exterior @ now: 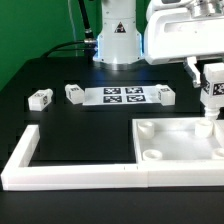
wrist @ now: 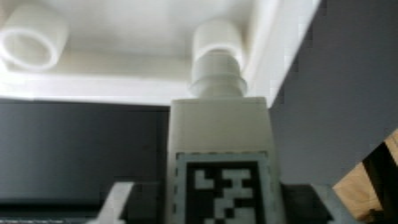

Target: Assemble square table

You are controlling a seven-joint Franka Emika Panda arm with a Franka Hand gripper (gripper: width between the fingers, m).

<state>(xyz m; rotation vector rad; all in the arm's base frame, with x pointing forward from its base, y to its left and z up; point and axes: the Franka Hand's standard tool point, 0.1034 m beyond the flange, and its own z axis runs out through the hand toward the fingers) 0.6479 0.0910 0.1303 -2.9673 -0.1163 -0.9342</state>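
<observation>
Square table slab [exterior: 180, 140] is lying against the border wall [exterior: 70, 172]; the gripper [exterior: 212, 95] is pinching one tagged leg [exterior: 206, 120], holding it upright at a corner socket [wrist: 215, 40].

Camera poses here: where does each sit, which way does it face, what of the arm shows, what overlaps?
Exterior view: off the arm, raised, facing the arm's base across the table; looks down on slab, loose legs, marker board; shows base and tool.
Wrist view: on the wrist, looking along the held leg toward a corner socket of the slab; the tool itself hardly shows.
Shared: the held leg and the slab.
</observation>
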